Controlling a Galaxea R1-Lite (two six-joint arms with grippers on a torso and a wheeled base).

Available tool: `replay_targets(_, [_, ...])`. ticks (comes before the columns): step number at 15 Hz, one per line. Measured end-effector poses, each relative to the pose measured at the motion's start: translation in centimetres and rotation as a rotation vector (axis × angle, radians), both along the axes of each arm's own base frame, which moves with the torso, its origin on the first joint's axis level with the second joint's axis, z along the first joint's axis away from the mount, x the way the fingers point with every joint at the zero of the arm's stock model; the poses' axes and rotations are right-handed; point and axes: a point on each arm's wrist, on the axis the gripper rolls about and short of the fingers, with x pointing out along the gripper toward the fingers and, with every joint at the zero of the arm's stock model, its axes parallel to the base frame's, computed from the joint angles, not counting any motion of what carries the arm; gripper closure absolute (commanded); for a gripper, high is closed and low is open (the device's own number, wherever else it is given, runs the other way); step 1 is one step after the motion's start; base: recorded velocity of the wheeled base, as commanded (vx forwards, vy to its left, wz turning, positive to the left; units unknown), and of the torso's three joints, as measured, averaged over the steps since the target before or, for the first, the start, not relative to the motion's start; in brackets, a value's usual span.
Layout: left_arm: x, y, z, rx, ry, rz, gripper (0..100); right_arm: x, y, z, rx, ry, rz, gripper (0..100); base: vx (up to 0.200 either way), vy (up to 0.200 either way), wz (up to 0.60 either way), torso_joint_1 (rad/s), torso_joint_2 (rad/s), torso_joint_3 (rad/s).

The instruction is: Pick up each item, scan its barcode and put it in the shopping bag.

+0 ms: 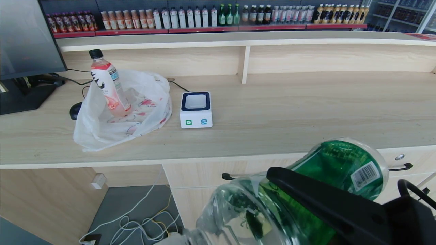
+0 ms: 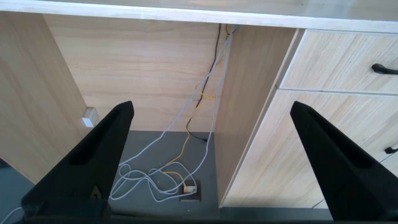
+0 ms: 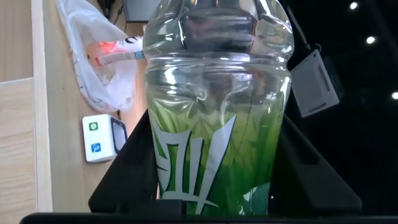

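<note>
Light wood counter point(image 1: 289, 112) spanned centre, with raised ledge point(image 1: 238, 42) and upright divider point(image 1: 244, 64) at 12 o'clock. Red-edged shelves point(image 1: 204, 30) of bottled drinks lined far wall. Dark monitor point(image 1: 24, 37) stood at 10 o'clock. Drawers point(image 1: 419, 158) with black handles sat at 4 o'clock. Grey floor point(image 1: 136, 204) at 7 o'clock held tangled cables point(image 1: 146, 223). Small ceiling lights point(image 3: 371, 40) glowed.

Open way: bare bench point(image 1: 306, 112) top from the scanner point(image 1: 196, 109) to the right edge.
Left side: shopping bag point(image 1: 92, 129) holding a leaning pink bottle point(image 1: 109, 85); scanner just beside it.
Back left corner: monitor point(image 1: 27, 37).
Back edge: raised ledge point(image 1: 340, 42), upright divider point(image 1: 244, 64).
</note>
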Motion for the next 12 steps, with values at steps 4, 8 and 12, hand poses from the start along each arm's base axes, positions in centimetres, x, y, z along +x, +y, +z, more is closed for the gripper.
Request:
replay_targets(4, [0.0,0.0,0.0,0.0,0.0,0.0,0,0.1,0.6,-0.2,-0.016,-0.01,0.001,100,0.0,0.0,0.0,0.0,0.0,0.0])
replay_targets(8, [0.0,0.0,0.0,0.0,0.0,0.0,0,-0.2,1.4,-0.1,-0.032,-0.057,0.002,100,0.0,0.0,0.0,0.0,0.0,0.0])
replay_targets(12, [0.0,0.0,0.0,0.0,0.0,0.0,0,-0.3,1.6,-0.1,-0.043,-0.093,-0.008,100,0.0,0.0,0.0,0.0,0.0,0.0])
